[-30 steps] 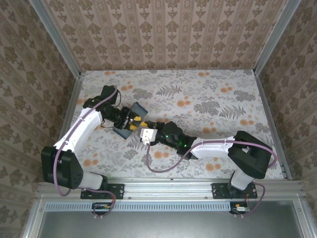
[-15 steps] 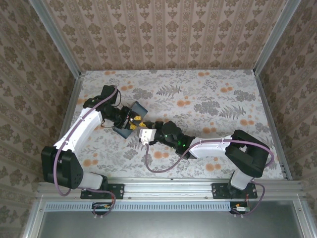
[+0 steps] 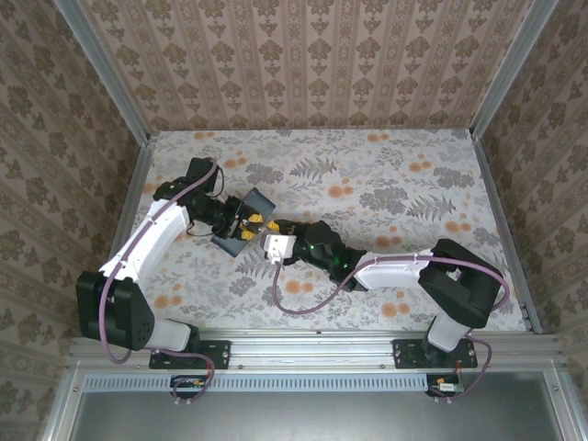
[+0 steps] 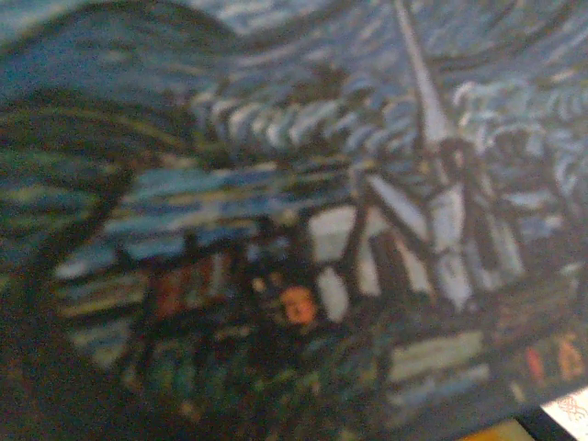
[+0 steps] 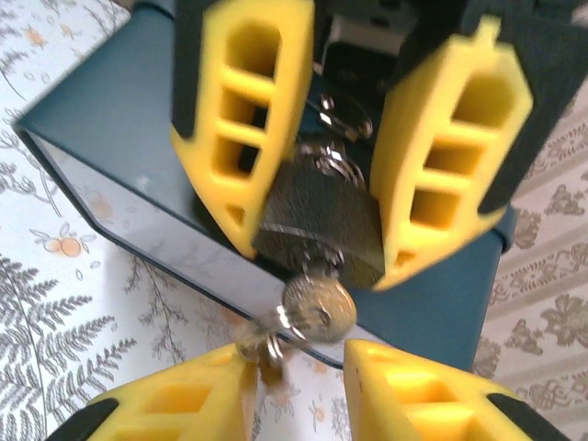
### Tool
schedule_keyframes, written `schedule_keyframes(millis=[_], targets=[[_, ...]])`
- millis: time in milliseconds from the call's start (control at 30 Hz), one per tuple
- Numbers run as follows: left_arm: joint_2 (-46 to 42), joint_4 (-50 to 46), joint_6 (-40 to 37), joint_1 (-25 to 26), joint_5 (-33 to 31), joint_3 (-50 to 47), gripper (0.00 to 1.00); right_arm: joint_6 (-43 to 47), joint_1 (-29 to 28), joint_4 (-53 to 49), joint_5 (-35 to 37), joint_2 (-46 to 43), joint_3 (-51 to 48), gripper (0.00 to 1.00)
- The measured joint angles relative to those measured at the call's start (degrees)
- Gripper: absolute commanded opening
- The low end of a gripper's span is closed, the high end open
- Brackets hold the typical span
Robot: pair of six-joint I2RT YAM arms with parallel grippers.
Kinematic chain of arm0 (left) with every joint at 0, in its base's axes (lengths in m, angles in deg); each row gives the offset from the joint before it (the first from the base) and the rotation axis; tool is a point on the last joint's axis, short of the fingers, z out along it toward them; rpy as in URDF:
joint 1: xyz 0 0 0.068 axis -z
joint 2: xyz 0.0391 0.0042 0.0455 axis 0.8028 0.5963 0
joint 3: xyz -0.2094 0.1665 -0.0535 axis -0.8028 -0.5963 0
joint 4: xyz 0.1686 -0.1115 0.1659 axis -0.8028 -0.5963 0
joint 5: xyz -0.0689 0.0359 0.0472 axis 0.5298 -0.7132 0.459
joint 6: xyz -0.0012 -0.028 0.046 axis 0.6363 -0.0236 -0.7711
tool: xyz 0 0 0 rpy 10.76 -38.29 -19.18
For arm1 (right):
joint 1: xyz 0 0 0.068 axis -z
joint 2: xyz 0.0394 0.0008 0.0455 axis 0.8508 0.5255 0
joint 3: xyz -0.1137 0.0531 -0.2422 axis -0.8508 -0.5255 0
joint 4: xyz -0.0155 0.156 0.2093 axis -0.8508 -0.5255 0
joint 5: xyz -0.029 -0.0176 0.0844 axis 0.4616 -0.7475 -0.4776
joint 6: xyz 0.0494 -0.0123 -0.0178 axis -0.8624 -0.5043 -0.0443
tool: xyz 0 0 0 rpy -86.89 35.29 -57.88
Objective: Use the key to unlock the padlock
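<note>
The table (image 3: 395,175) carries a pale covering printed with grey fern leaves and orange blossoms. Three walls enclose it: the back wall (image 3: 312,64) across the top of the frame, the left wall (image 3: 41,138) and the right wall (image 3: 556,156), all papered in a beige damask pattern with vertical stripes. Aluminium posts (image 3: 103,69) run diagonally from the two upper corners down to the table's far corners. A metal rail (image 3: 312,342) spans the lower frame, above a slotted strip (image 3: 312,378) and a grey panel (image 3: 312,415). Illumination is soft and even.
</note>
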Motion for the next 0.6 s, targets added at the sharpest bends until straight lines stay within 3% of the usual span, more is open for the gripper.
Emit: schedule_keyframes(millis=[600], targets=[[0.0,-0.22,0.0,0.0,0.37,0.0,0.0,-0.68,0.15,-0.11,-0.98,-1.31,0.0,0.31]])
